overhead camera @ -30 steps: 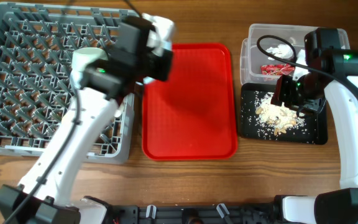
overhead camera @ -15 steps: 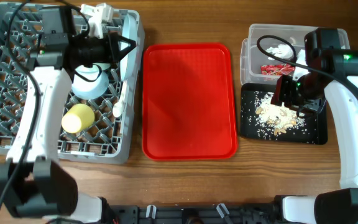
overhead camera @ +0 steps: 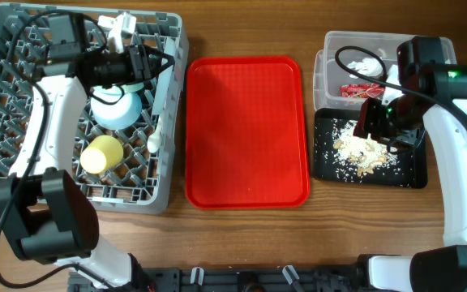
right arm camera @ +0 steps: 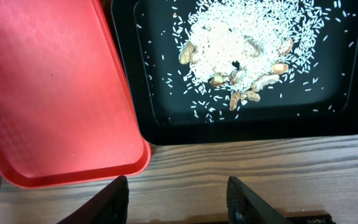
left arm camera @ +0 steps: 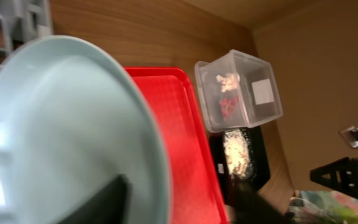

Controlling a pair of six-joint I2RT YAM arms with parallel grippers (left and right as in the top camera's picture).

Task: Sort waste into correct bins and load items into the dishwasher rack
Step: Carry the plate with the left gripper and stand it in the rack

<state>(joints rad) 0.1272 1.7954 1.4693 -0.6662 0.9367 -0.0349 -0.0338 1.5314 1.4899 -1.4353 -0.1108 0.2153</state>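
Dishwasher rack (overhead camera: 23, 122), the large square grey plastic crate with upright pegs, sits on the left side of the wooden table (overhead camera: 339, 235). Contents:
- round pale-blue plate (left arm camera: 61, 124), standing on edge along the rack's right wall
- small pale green-blue bowl (overhead camera: 117, 109), just left of the plate
- small yellow cup (overhead camera: 101, 154), on the near side of the bowl
- white plastic utensil (overhead camera: 156, 134), lying between the cup and the rack wall; you cannot tell fork from spoon

Your left gripper (left arm camera: 178, 200) is at the plate with its fingers spread. One finger crosses the plate's face. The other stands beyond the rim with red tray showing in the gap, so it is not pinching.

Red rectangular serving tray (overhead camera: 246, 130) lies just right of the rack. Farther right, the clear rectangular plastic tub (overhead camera: 331, 49) holds the crumpled white tissue (overhead camera: 369, 66) and the shiny red snack wrapper (overhead camera: 354, 91). Just in front of it, the shallow black rectangular tray (overhead camera: 412, 166) holds a heap of beige-white rice-like crumbs (right arm camera: 241, 37) with a few brown bits and stray grains around it. Your right gripper (right arm camera: 179, 199) hangs over the black tray, fingers wide apart, nothing between them.

Against half a second ago, the left arm has drawn slightly farther left over the rack. Bowl, cup and utensil are where they were. A second ago that arm lay across the rack's right half, gripper at the red tray's far-left corner, hiding bowl and cup. Right arm and both bins are unchanged throughout.
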